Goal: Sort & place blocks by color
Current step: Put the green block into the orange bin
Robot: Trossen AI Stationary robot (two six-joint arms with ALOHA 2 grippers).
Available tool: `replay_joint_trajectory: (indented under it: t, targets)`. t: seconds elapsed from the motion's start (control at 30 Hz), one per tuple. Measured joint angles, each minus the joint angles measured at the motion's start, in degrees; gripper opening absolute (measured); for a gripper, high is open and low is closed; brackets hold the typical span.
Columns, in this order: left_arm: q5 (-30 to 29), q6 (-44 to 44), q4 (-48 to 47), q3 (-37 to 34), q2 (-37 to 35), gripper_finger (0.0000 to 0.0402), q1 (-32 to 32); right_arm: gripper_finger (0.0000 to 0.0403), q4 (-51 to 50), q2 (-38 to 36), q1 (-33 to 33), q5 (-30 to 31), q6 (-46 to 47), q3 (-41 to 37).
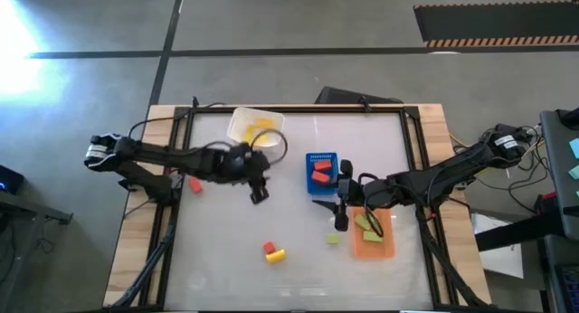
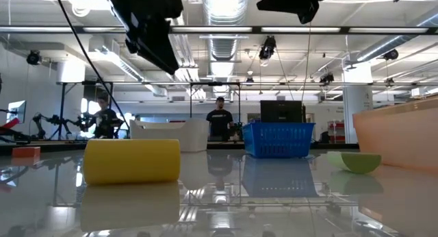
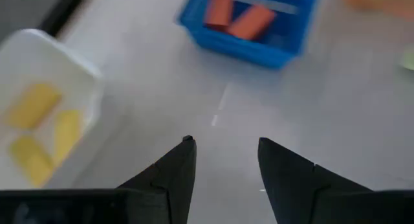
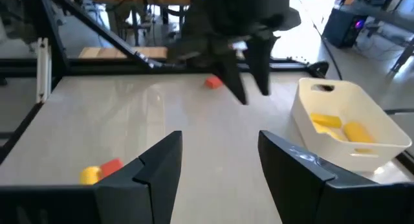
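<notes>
A lone red block [image 1: 194, 184] lies at the table's left edge, and near it the left gripper [image 1: 260, 192] hangs over bare tabletop just beside the white square tub [image 1: 242, 119] holding yellow blocks [image 1: 262, 128], its jaws spread and empty. Toward the front, a red and a yellow block [image 1: 273, 251] lie touching. The blue basket [image 1: 308, 159] holds red blocks [image 1: 322, 172]; just beside it the right gripper [image 1: 341, 213] hovers, jaws parted with nothing between, next to the orange tray [image 1: 375, 248] bearing green blocks [image 1: 369, 226], a stray green block [image 1: 333, 239] alongside.
</notes>
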Motion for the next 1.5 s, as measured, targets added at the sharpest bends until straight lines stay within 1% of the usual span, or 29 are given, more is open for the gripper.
replay_joint_trajectory:
  t: [0.23, 0.37, 0.47, 0.6, 0.77, 0.97, 1.07, 1.2, 1.27, 1.37, 1.5]
  targets:
    - [-0.05, -3.42, 0.8, -0.13, 0.0, 0.015, -8.64, 0.0194, -13.94, 0.0, 2.55, -0.02, 3.81, 6.23]
    - [-0.11, -4.86, 0.78, -0.13, 0.0, 0.015, -11.84, 0.0194, -21.23, 0.0, 4.04, -0.07, 6.82, 9.33]
    - [-0.13, -4.91, 0.78, -0.13, 0.02, 0.015, -13.54, 0.0193, -24.65, 0.77, 5.28, -0.03, 8.39, 11.31]
    - [-1.6, -4.86, 0.89, -0.13, 0.02, 0.0151, -14.92, 0.019, -30.18, 3.88, 6.56, -0.15, 10.37, 15.17]
    - [-2.73, -4.84, 0.96, -0.13, 0.02, 0.0151, -15.32, 0.0185, -42.36, 10.21, 7.24, -0.56, 11.65, 22.14]
    - [-2.75, -4.84, 0.95, -0.13, 0.04, 0.0151, -15.32, 0.0185, -55.43, 17.05, 7.27, -10.67, 11.2, 28.25]
    - [-3.34, -4.83, 0.95, -0.15, 0.07, 0.0151, -15.32, 0.0185, -58.33, 19.6, 7.25, -14.88, 11.62, 29.79]
    - [-4.85, -4.8, 0.89, -0.15, 0.07, 0.0151, -15.32, 0.0195, -59.51, 22.3, 7.25, -18.46, 13.62, 30.65]
    - [-5.45, -4.69, 0.65, -0.17, 0.07, 0.0151, -15.32, 0.0203, -60.06, 23.52, 7.25, -19.56, 14.87, 30.79]
    - [-5.95, -4.26, 0.5, -0.17, 0.07, 0.0151, -15.32, 0.0218, -61.53, 25.47, 7.25, -19.69, 17.46, 31.24]
    - [-8.55, -2.56, 0.37, -0.19, 0.07, 0.0151, -15.32, 0.0239, -64.64, 29.18, 7.25, -19.62, 19.33, 33.4]
